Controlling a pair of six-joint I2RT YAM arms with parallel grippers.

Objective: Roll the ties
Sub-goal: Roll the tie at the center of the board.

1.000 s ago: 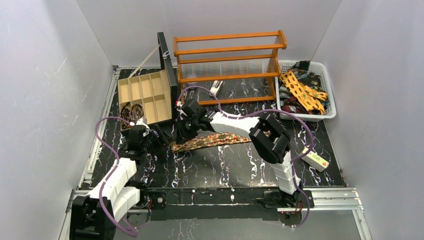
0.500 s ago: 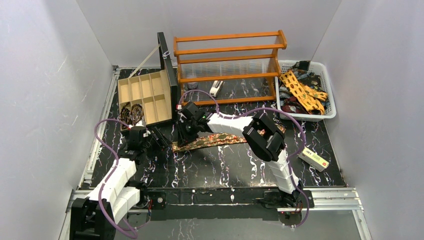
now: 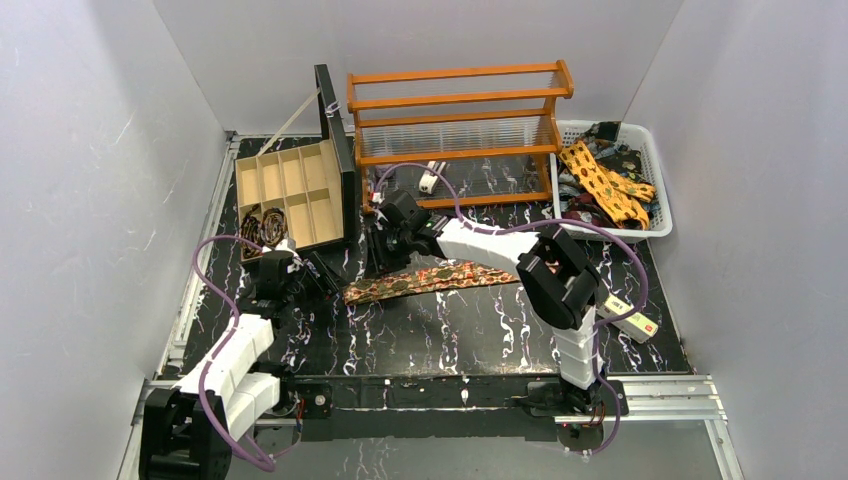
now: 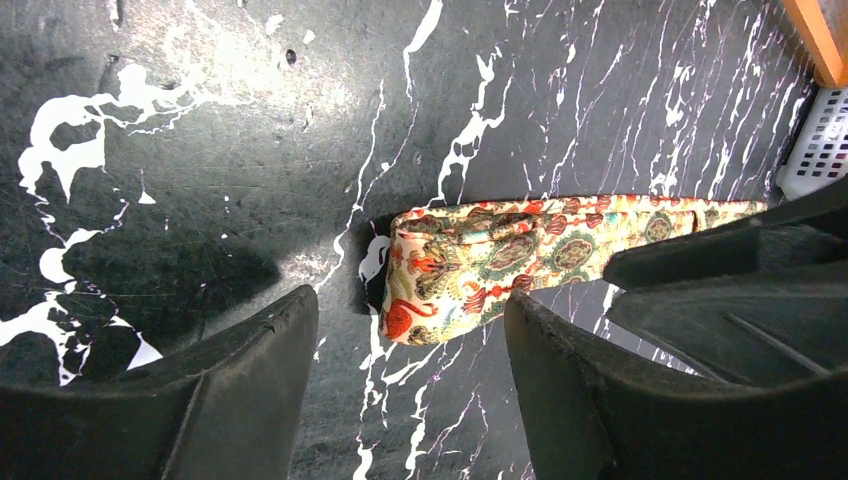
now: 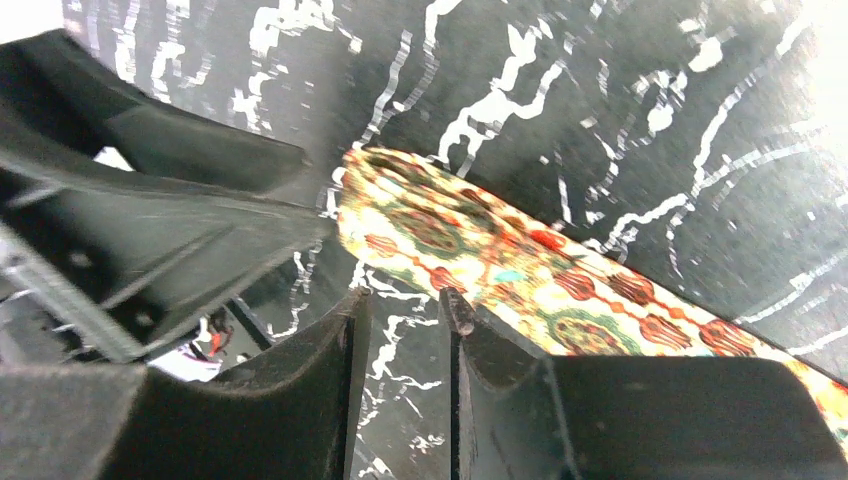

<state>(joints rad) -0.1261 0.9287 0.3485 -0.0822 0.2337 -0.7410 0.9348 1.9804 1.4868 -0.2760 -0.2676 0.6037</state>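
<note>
A brown-red tie (image 3: 430,280) with gold-green motifs lies flat as a strip on the black marbled table. Its left end shows in the left wrist view (image 4: 470,265) and the right wrist view (image 5: 480,260). My left gripper (image 3: 322,280) is open and empty, its jaws (image 4: 410,335) just short of that end. My right gripper (image 3: 383,258) hovers over the strip's far edge near the same end; its fingers (image 5: 345,340) stand a narrow gap apart with only table between them. Two coiled ties (image 3: 262,226) lie in the box. More ties fill the basket (image 3: 600,185).
A wooden compartment box (image 3: 295,190) with its lid up stands at the back left. An orange wooden rack (image 3: 460,125) stands behind the arms. A white basket (image 3: 660,180) is at the back right. A small white-and-red box (image 3: 632,318) lies at the right.
My right gripper has drawn back and to the right, off the tie's left end, toward the rack. The tie lies as before. My left arm has barely moved.
</note>
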